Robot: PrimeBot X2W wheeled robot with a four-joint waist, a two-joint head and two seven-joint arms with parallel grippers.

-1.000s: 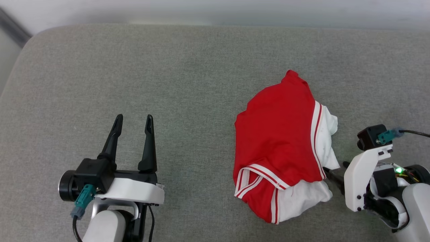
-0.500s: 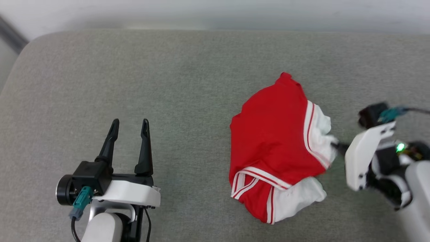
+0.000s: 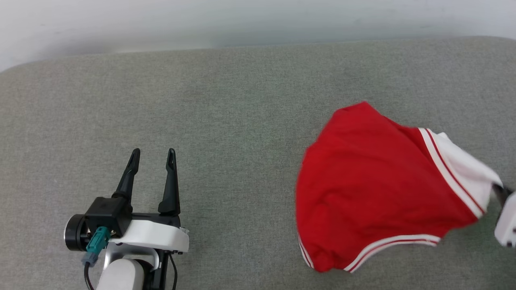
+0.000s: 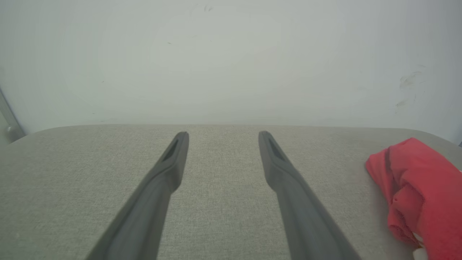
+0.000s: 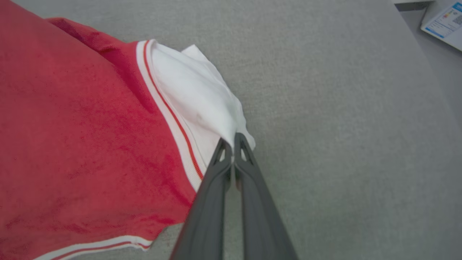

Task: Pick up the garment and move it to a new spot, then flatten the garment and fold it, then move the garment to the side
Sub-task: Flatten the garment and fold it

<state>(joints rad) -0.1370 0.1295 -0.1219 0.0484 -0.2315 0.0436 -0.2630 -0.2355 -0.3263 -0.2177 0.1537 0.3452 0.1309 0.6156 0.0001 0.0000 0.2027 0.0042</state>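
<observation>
One garment [image 3: 375, 193]; two grippers: left gripper [image 3: 153, 152], right gripper [image 5: 231, 139]; one table [image 3: 201, 100]; maybe one leaflet [image 5: 445, 23].

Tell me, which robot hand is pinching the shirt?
The right gripper: its jaws pinch the garment by its white sleeve. The left gripper is open, empty.

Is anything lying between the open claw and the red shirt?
No, only bare grey cushion separates the left claw and the garment, as the head view shows.

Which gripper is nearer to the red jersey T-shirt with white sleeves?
The right. The right gripper is shut on a white sleeve of the red jersey T-shirt; the left gripper stands open, well apart to its left.
</observation>
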